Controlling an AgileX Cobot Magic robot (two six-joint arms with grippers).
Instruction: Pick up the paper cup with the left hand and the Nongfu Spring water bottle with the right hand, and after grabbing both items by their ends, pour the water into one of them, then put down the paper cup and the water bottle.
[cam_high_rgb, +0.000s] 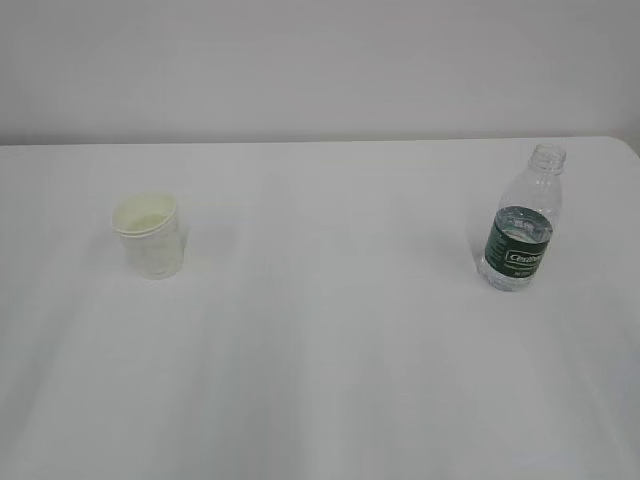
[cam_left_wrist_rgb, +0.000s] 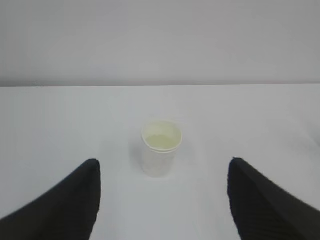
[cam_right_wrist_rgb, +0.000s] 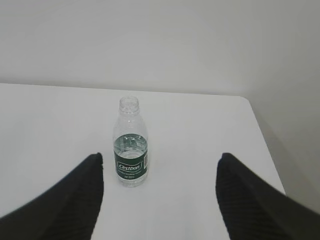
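The white paper cup (cam_high_rgb: 150, 236) stands upright on the left of the white table, its pale yellow inside showing. In the left wrist view the paper cup (cam_left_wrist_rgb: 161, 148) sits ahead of my left gripper (cam_left_wrist_rgb: 163, 167), whose black fingers (cam_left_wrist_rgb: 75, 200) stand wide apart with nothing between them. The uncapped C'estbon water bottle (cam_high_rgb: 522, 226), clear with a dark green label, stands upright on the right with water (cam_high_rgb: 524, 228) about halfway up. My right gripper (cam_right_wrist_rgb: 160, 162) is open and empty; the bottle (cam_right_wrist_rgb: 131, 145) stands ahead of it, nearer its left finger. Neither arm shows in the exterior view.
The table's far edge (cam_high_rgb: 320, 142) meets a plain pale wall. Its right edge and rounded far corner (cam_right_wrist_rgb: 246, 100) lie close behind and right of the bottle. Bare white tabletop (cam_high_rgb: 330, 300) spreads between the cup and the bottle.
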